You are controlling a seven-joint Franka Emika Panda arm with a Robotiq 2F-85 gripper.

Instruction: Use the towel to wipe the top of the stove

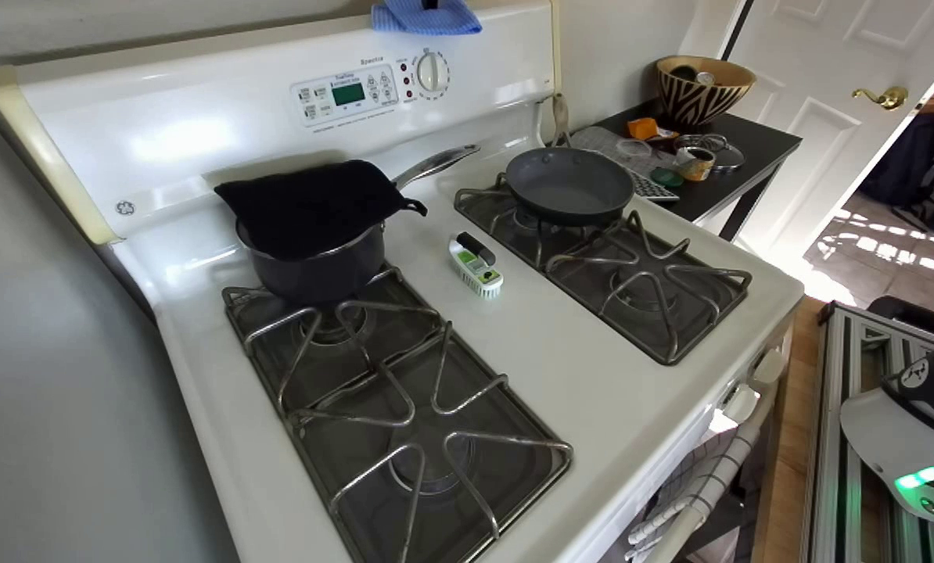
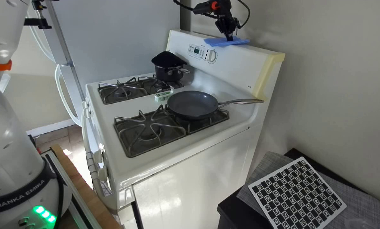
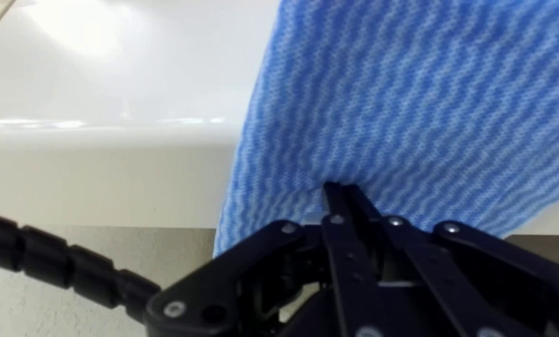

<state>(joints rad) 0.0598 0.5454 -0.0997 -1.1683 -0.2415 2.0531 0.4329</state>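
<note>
1. The towel (image 2: 217, 41) lies over the top of the panel (image 2: 237, 71) at the back of the stove (image 2: 193, 175), lapping a little down its front. In an exterior view it sits at twelve o'clock from the knob (image 1: 433, 72).
2. The tool (image 3: 342, 185) points down into the towel, toward the side by the wall (image 3: 36, 309). Its fingers stand almost together, tips set into the weave; I read this as a pinch, though any fold between them is hidden.
3. Done, as I judge it: the tool has the towel and the towel is against the ledge (image 3: 97, 185), so wiping looks under way or ready to begin. No mark tells how much is clean.
4. Left: in the wrist view the ledge runs on past the towel at nine o'clock, and a short stretch shows just past three. Both probably want a pass.
5. Should "top" mean around the grates (image 1: 506, 440), that work is likely all to come, for the towel is well apart from them. They carry the pot (image 1: 314, 274), a black cloth (image 1: 303, 203) over its mouth, and the pan (image 1: 569, 184); the brush (image 1: 475, 266) lies between them. From the brush, the pot is at half past nine and the pan between one and two. All would have to be wiped around or shifted.
</note>
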